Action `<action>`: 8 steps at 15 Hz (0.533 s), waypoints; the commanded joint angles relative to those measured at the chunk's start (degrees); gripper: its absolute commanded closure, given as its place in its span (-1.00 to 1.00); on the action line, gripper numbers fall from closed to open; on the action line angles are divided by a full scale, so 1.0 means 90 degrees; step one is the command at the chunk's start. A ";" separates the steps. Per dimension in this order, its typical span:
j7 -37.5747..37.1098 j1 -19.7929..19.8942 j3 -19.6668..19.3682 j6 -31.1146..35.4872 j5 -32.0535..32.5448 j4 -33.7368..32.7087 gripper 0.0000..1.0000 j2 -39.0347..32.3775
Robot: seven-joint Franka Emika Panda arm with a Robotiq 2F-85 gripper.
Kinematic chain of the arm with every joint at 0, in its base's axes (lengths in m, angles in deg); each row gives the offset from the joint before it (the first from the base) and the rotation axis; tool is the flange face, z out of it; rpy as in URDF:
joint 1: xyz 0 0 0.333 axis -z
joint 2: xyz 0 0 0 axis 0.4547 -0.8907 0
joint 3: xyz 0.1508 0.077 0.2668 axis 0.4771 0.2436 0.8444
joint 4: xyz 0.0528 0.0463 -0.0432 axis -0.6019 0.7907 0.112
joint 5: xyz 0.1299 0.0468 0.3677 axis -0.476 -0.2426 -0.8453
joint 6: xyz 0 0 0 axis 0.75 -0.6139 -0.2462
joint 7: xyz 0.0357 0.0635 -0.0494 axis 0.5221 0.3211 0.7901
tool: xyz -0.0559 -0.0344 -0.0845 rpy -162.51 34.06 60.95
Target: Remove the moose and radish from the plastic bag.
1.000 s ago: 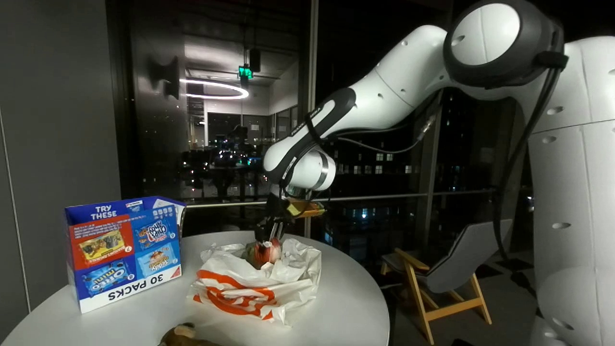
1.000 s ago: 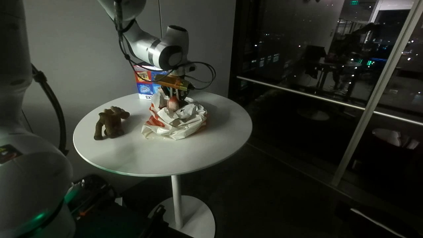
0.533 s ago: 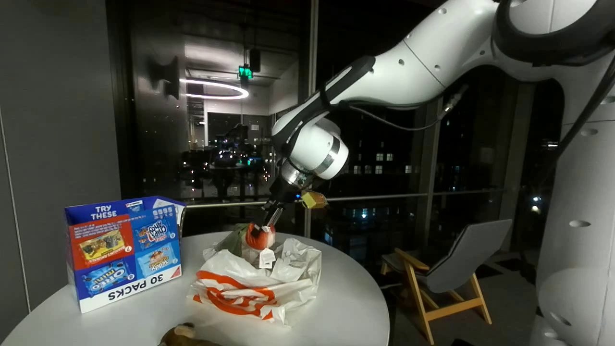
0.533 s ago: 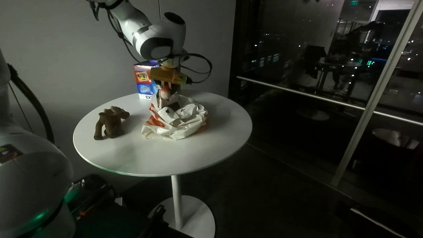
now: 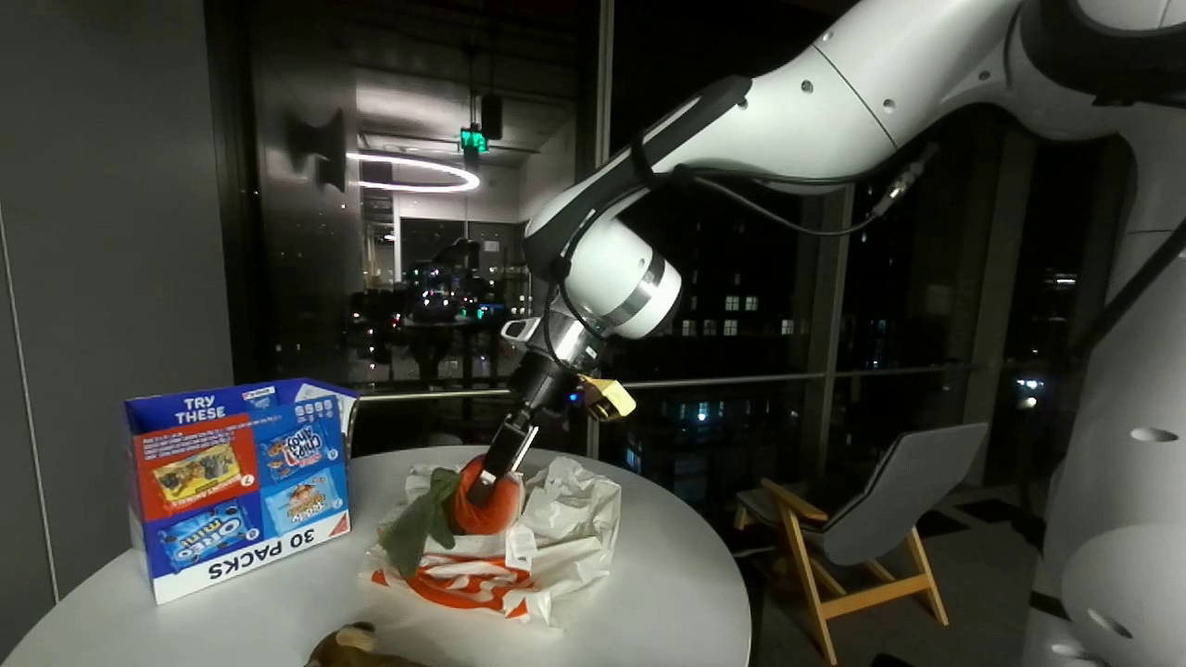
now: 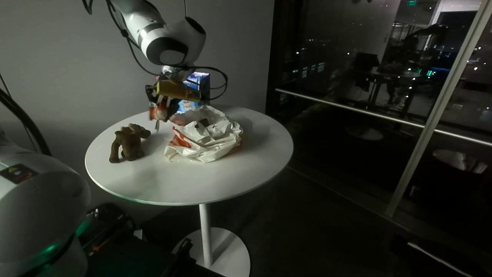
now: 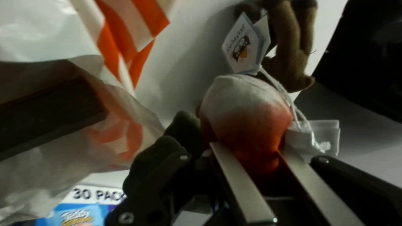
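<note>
Claw [image 5: 494,480], in an exterior view: jaws drawn in on the red body of a radish [image 5: 491,514], whose green leaves [image 5: 417,528] show at length toward 8 o'clock. Plastic bag [image 5: 574,519], white with orange print, crumpled, spreading from 3 to 7 o'clock of the radish; leaves overlap it in this sightline, contact cannot be told. Snack box [image 5: 241,482] at 9 o'clock, "30 PACKS" inverted. Chair [image 5: 871,505], grey, wooden-framed, at 3 o'clock beyond the round white counter [image 5: 676,574]. Moose [image 5: 345,648], brown, a fragment only, cut by the lower edge at 7 o'clock. In an exterior view: pedestal [image 6: 206,236] of the counter, shown here alone; moose whole, standing at 9 o'clock of the bag, apart from it; radish, in the claw, outside the bag at 10 o'clock; snack box partly hidden, at 2 o'clock of the claw. Wrist view: fingers [image 7: 240,185], metal-faced, one to either side of the radish's red end, at 6 o'clock; pale tip toward 12 o'clock. Printed tag [image 7: 240,47] on white cord, black-and-orange emblem clear in this view alone, at 12 o'clock of the radish. Bag gaping at 9 o'clock; within its opening a dark straight-edged item [image 7: 50,110], kind not determinable. Moose limbs at 1 o'clock, partly behind the tag. Snack box, one corner, at 8 o'clock, lettering upright here.
</note>
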 commanded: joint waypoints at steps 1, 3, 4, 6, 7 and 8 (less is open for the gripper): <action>0.0003 -0.0367 0.0058 -0.0708 0.0446 -0.0049 0.80 -0.0305; -0.0257 -0.0514 0.0154 -0.1026 0.0888 -0.0140 0.80 -0.0684; -0.0398 -0.0571 0.0198 -0.1003 0.1152 -0.0172 0.80 -0.0895; -0.0656 -0.0637 0.0251 -0.0942 0.1635 -0.0252 0.29 -0.1301; -0.0749 -0.0644 0.0268 -0.1027 0.1850 -0.0305 0.17 -0.1461; -0.0868 -0.0647 0.0284 -0.1025 0.2023 -0.0330 0.04 -0.1581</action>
